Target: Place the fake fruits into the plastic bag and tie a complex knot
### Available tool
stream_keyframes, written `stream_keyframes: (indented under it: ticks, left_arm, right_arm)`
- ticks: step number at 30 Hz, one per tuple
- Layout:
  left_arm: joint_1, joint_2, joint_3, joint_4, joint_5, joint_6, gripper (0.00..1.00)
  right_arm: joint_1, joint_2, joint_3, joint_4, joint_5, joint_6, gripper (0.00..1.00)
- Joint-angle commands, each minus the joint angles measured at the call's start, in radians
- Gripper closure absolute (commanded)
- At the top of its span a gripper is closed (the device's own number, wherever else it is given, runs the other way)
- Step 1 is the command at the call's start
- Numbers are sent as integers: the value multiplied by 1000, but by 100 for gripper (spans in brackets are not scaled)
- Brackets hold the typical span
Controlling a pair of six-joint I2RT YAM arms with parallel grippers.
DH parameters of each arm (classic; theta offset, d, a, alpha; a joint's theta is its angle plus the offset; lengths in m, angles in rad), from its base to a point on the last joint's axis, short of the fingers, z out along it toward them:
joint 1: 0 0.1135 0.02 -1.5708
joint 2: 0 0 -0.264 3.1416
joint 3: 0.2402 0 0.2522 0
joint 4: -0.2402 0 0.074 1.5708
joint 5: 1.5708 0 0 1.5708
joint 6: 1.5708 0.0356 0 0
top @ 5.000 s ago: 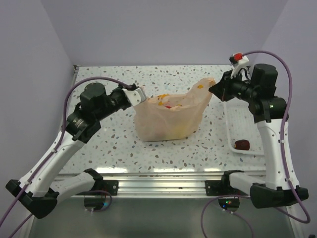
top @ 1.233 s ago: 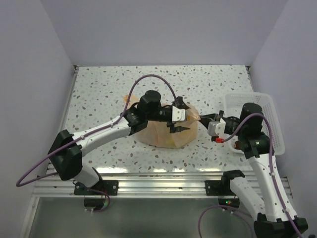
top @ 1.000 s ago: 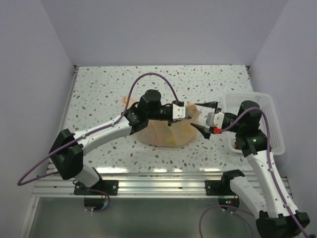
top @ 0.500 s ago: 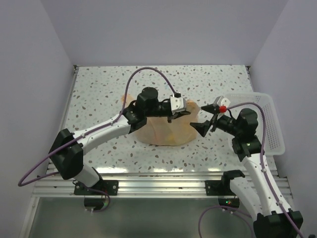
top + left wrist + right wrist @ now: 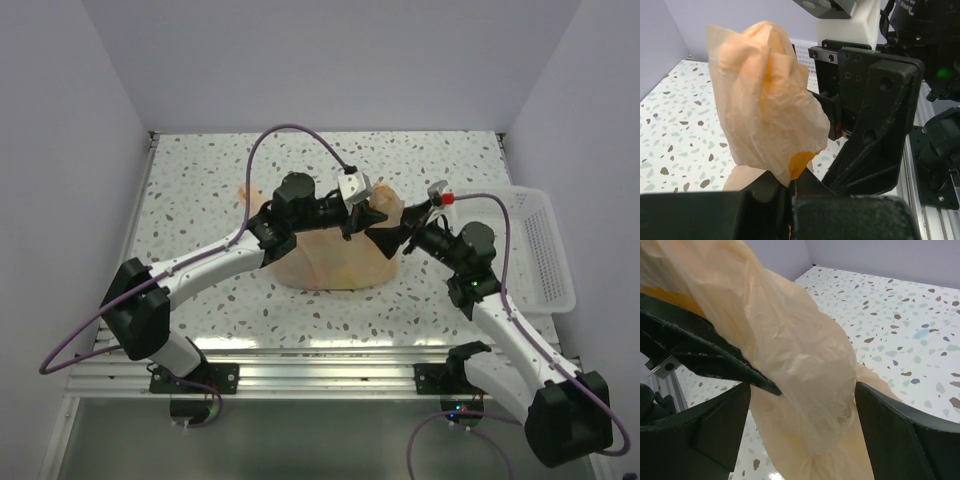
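The pale orange plastic bag point(image 5: 322, 262) sits mid-table, and one handle point(image 5: 765, 95) is pulled up into a crinkled bunch. My left gripper point(image 5: 362, 214) is shut on that handle's lower end point(image 5: 790, 175). My right gripper point(image 5: 386, 240) meets it from the right. It is open, with its fingers point(image 5: 715, 430) either side of the raised handle plastic point(image 5: 805, 365) and not pressing on it. The left gripper's dark finger point(image 5: 705, 352) shows in the right wrist view. The fake fruits are hidden inside the bag. The knot is out of view.
A white perforated basket point(image 5: 545, 250) stands at the right edge of the table, behind my right arm. Grey walls close in the speckled table point(image 5: 200, 180) on the left, back and right. The metal rail point(image 5: 320, 370) runs along the near edge.
My right arm swung left from the basket side and its open jaws now straddle the raised handle. The left gripper kept its hold and carried the handle down and right.
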Motion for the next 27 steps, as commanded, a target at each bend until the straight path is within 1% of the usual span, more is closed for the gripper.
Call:
stream_keyframes:
  ticks: [1, 2, 3, 5, 6, 7, 8, 9, 10, 11, 12, 14, 15, 16, 18, 19, 20, 21, 22, 23, 25, 27]
  left_arm:
    - [3, 0, 41, 77, 3, -71, 100]
    - [3, -1, 39, 74, 3, -74, 100]
    - [3, -3, 31, 71, 5, -76, 100]
    - [4, -9, 24, 67, 3, -80, 100]
    - [7, -13, 22, 58, 3, -80, 95]
    - [12, -18, 22, 53, 6, -77, 89]
    - [23, -35, 24, 44, 5, -73, 82]
    - [30, -47, 30, 16, 2, -64, 73]
    - [38, -62, 30, -4, -22, -42, 69]
    - [61, -105, 25, -21, -39, -33, 61]
    - [73, -131, 2, -43, -53, -21, 56]
    - [93, -219, -36, -71, -92, 71, 46]
    - [95, -248, -83, -100, -111, 117, 43]
    - [95, -301, -111, -111, -150, 203, 42]
    - [90, -345, -194, -122, -217, 300, 43]
    - [77, -365, -221, -114, -312, 391, 43]
    - [67, -368, -243, -99, -361, 435, 44]
    - [63, -362, -271, -91, -398, 475, 44]
    - [43, -339, -278, -87, -447, 552, 45]
    - [31, -324, -286, -76, -478, 585, 46]
    - [11, -273, -317, 1, -544, 648, 47]
    - [4, -239, -346, 88, -555, 683, 48]
  right_arm:
    - [9, 34, -4, 143, 66, 37, 13]
    - [9, 35, -6, 157, 66, 36, 19]
    - [7, 35, -9, 166, 59, 34, 39]
    - [7, 35, -12, 163, 21, 1, 61]
    - [9, 34, -12, 151, 13, -16, 72]
    - [9, 25, -12, 136, 5, -38, 99]
    - [9, 18, -13, 99, 7, -79, 100]
    - [7, 12, -16, 88, 11, -94, 100]
    - [7, 5, -21, 81, 8, -110, 100]
    - [6, -5, -21, 56, 4, -137, 100]
    - [6, -8, -22, 50, 5, -140, 100]
    - [7, -9, -25, 35, -1, -137, 100]
    - [6, -9, -32, 35, -4, -133, 100]
    - [7, -8, -32, 35, -6, -125, 100]
    - [6, -2, -35, 35, 0, -105, 100]
    - [7, 0, -33, 25, 7, -99, 100]
    - [6, 2, -32, 18, 11, -87, 100]
    - [7, 2, -30, 10, 25, -79, 100]
    - [6, 3, -23, -19, 34, -72, 100]
    - [7, 5, -19, -31, 39, -56, 100]
    - [6, 6, -18, -60, 51, -47, 100]
    - [6, 9, -21, -74, 56, -30, 100]
